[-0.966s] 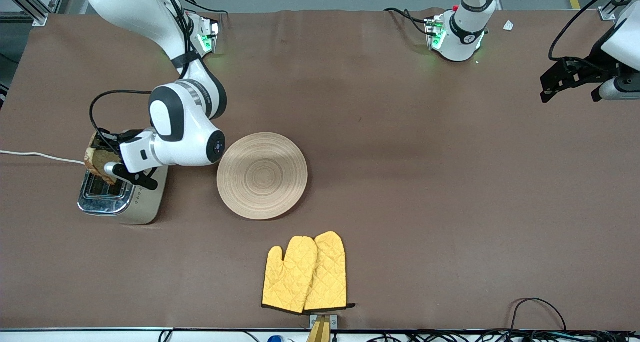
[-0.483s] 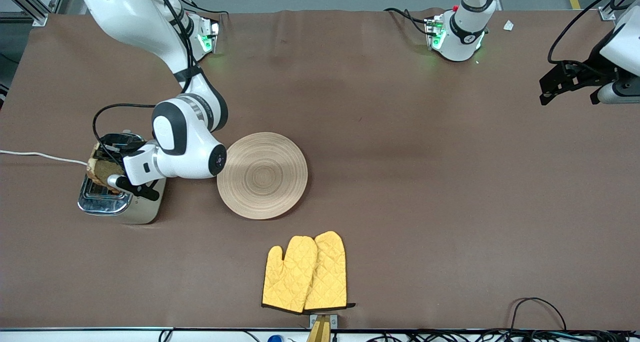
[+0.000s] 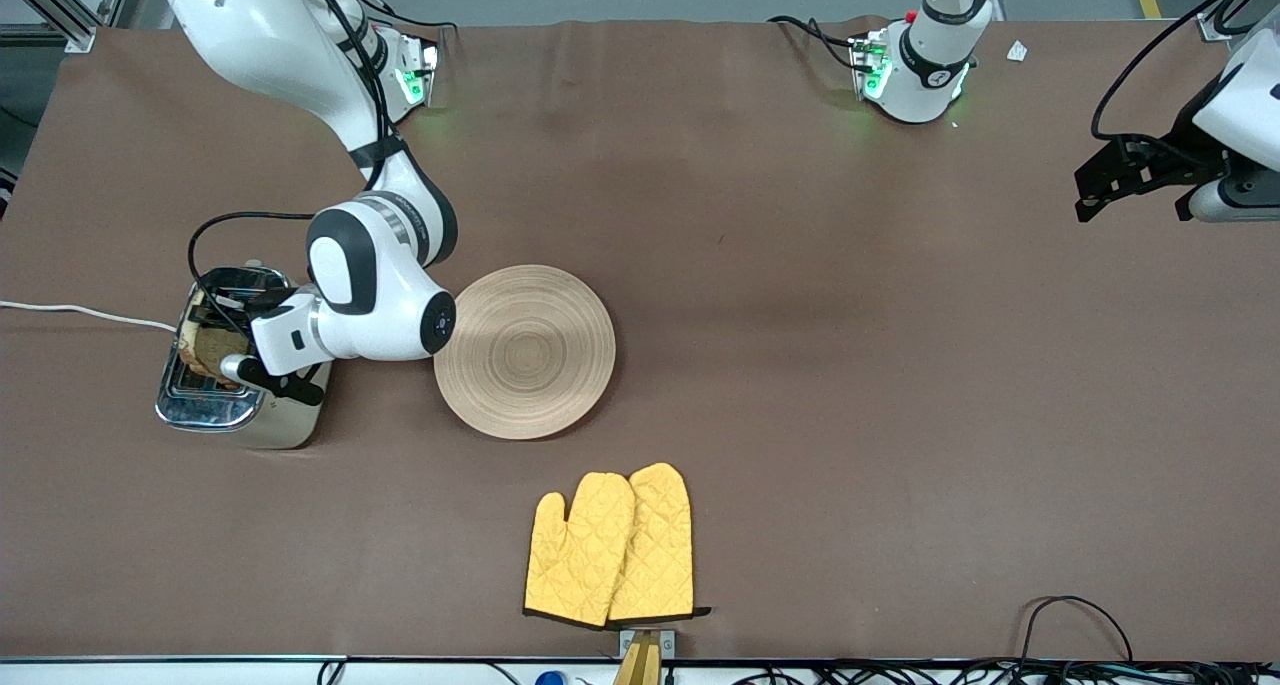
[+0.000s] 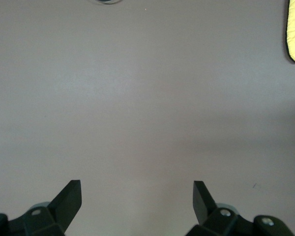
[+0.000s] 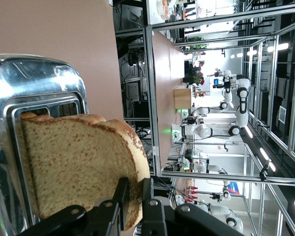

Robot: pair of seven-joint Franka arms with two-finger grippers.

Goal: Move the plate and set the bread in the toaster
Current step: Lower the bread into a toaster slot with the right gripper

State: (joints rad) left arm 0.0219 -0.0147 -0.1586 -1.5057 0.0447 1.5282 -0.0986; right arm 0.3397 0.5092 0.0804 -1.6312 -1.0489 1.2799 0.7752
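My right gripper (image 5: 132, 206) is opening, letting go of the bread (image 3: 208, 348), its lower edge inside a slot of the toaster (image 3: 235, 365) at the right arm's end. The plate (image 3: 525, 351) lies just beside the toaster. My left gripper (image 4: 136, 196) waits spread wide over bare table.

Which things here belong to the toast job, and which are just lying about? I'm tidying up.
Job:
- bread, being released by the right end effector, entering a slot
- toaster
- plate, beside the toaster

Lying about:
- yellow oven mitts
- left end effector, waiting open over bare table
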